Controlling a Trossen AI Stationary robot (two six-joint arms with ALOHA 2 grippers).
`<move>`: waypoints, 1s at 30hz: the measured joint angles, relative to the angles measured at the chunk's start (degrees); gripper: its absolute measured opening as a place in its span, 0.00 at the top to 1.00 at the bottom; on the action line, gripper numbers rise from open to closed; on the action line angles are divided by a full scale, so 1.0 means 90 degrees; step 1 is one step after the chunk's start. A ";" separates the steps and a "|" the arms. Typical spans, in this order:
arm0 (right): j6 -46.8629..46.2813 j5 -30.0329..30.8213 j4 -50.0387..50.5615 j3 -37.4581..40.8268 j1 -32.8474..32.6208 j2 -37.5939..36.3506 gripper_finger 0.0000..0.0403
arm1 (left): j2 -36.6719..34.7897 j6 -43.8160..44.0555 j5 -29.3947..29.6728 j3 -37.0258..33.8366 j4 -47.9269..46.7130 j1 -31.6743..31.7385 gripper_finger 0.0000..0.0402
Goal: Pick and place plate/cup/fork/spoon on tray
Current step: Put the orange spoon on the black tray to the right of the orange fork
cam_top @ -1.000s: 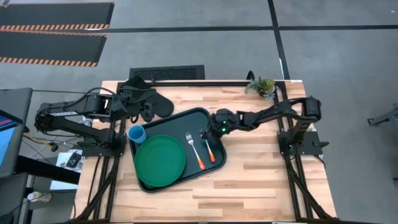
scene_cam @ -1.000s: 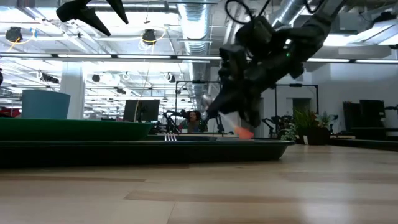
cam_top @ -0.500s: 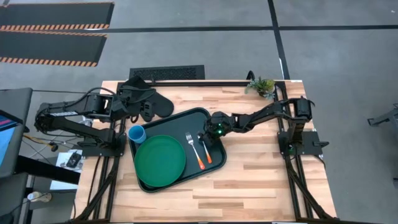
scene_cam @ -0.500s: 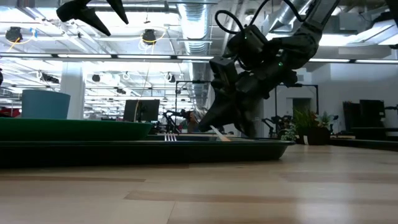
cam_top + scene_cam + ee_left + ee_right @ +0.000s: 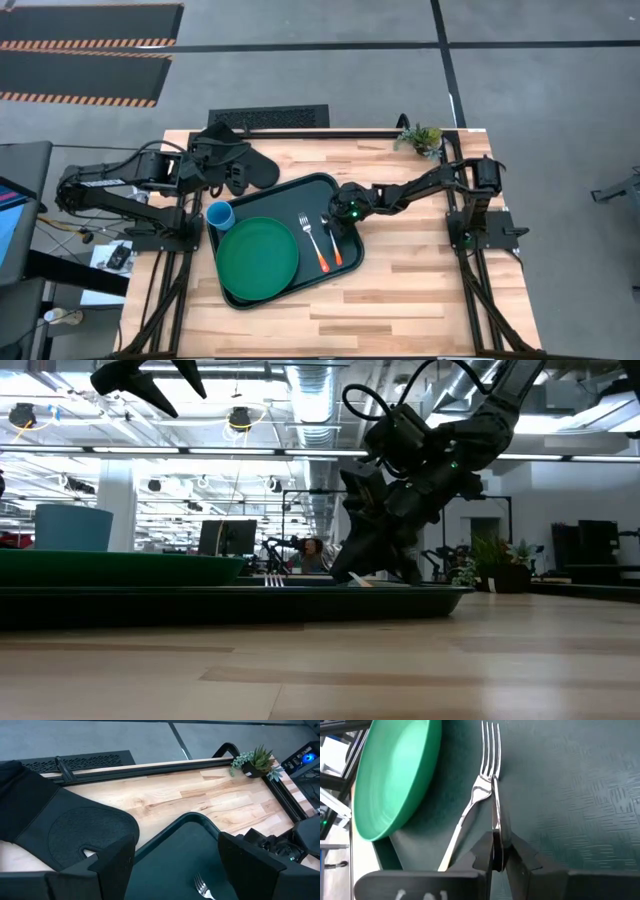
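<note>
The dark tray (image 5: 300, 195) lies at the table's middle left. On it are the green plate (image 5: 258, 258), the light-blue cup (image 5: 219, 215) at its left edge, and the fork (image 5: 311, 240). My right gripper (image 5: 337, 216) is low over the tray's right part, opening to let go of the spoon (image 5: 332, 245), which lies just right of the fork (image 5: 482, 785). My left gripper (image 5: 175, 870) is open and empty, raised at the far left over the oven mitt. My right gripper is letting go of the spoon's silver part (image 5: 497, 837) between its two fingers, with the metal edge-on between them. The fingers slant down from the table's right side. The orange handle (image 5: 335, 252) lies on the tray floor beside the fork.
A black oven mitt (image 5: 235, 165) lies at the far left, touching the tray's far-left corner. A small potted plant (image 5: 420, 137) stands at the far right corner. Bare wood (image 5: 420, 280) shows right of and in front of the tray.
My right gripper has gone down with the spoon. The spoon, first tilted with its handle raised, now lies low on the tray close beside the fork.
</note>
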State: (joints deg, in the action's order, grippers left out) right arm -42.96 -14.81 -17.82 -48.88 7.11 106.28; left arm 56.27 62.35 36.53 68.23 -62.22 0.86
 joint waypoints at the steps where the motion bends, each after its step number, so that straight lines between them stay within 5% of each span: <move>1: 0.0007 0.0000 0.0007 0.0000 0.0000 0.0000 0.85 | 0.0000 0.0000 0.0002 0.0000 0.0000 0.0000 0.33; 11: 0.0170 -0.0005 0.0140 0.0002 0.0002 0.0000 0.83 | 0.0000 0.0000 0.0019 0.0000 0.0000 0.0000 0.33; 23: 0.0180 -0.0003 0.0143 0.0004 0.0002 0.0000 0.60 | 0.0000 0.0000 0.0018 0.0000 0.0000 -0.0002 0.33; 30: 0.0177 0.0000 0.0145 0.0004 0.0002 0.0000 0.56 | 0.0000 0.0000 0.0017 0.0000 0.0000 -0.0001 0.33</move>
State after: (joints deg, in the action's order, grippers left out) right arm -41.36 -14.81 -16.51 -48.85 7.14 106.28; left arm 56.27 62.35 36.69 68.23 -62.22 0.85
